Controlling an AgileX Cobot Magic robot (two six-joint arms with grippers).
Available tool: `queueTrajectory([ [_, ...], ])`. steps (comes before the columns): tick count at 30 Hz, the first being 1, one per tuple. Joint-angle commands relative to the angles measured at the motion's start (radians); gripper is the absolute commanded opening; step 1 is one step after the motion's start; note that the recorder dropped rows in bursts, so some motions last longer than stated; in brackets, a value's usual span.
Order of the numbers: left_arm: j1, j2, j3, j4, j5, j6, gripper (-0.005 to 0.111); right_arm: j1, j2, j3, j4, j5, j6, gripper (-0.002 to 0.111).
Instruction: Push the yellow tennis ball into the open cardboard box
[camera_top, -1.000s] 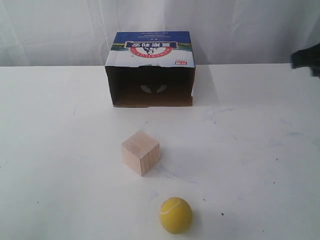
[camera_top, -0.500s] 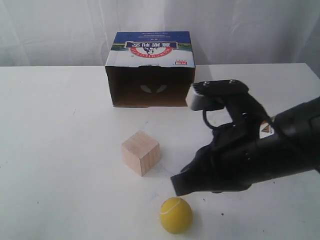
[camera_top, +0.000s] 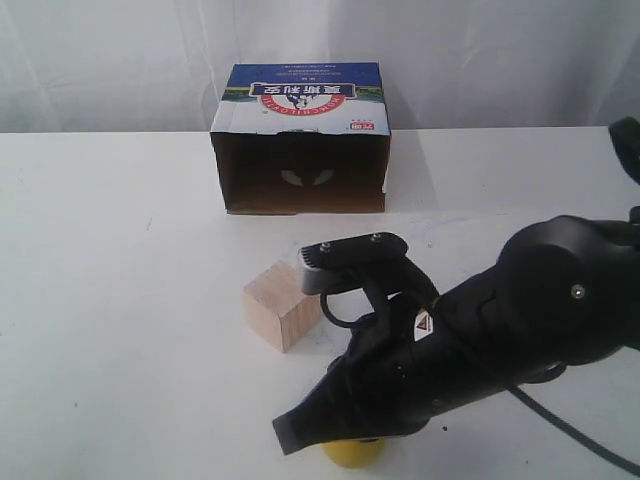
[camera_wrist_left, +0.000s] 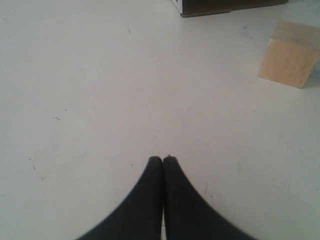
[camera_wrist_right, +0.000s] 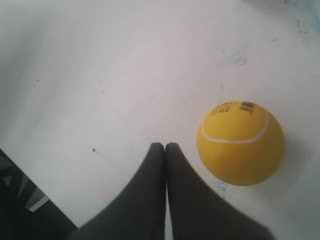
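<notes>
The yellow tennis ball (camera_wrist_right: 241, 143) rests on the white table near its front edge. In the exterior view only a yellow sliver of the ball (camera_top: 350, 453) shows under the black right arm. My right gripper (camera_wrist_right: 165, 146) is shut and empty, its tips just beside the ball, with a small gap between them. In the exterior view the right gripper (camera_top: 288, 436) points to the front left, low over the table. The open cardboard box (camera_top: 300, 140) stands at the back, its dark opening facing the ball. My left gripper (camera_wrist_left: 162, 159) is shut over bare table, out of the exterior view.
A pale wooden cube (camera_top: 280, 305) sits between the ball and the box, slightly to the left; the cube (camera_wrist_left: 291, 61) also shows in the left wrist view, with a box corner (camera_wrist_left: 225, 6) beyond. The table's front edge (camera_wrist_right: 20, 210) lies close to the right gripper.
The right arm came in from the right, swept down and forward across the table, and now covers most of the ball. Ball, cube and box have not moved.
</notes>
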Motion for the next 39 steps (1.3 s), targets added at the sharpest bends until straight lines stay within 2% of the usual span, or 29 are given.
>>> queueTrajectory([
  [1,-0.008,-0.005,0.003,-0.014,-0.001,0.0,0.0,0.009,0.0,0.002,0.007,-0.013,0.001,0.0],
  [13,-0.008,-0.005,0.003,-0.014,-0.001,0.0,0.0,0.009,0.07,0.002,0.009,0.024,0.008,0.0],
  [28,-0.008,-0.005,0.003,-0.014,-0.001,0.0,0.0,0.009,0.119,0.002,-0.01,-0.011,0.008,0.0],
  [39,-0.008,-0.005,0.003,-0.014,-0.001,0.0,0.0,-0.034,0.119,0.002,-0.107,0.013,0.07,0.0],
])
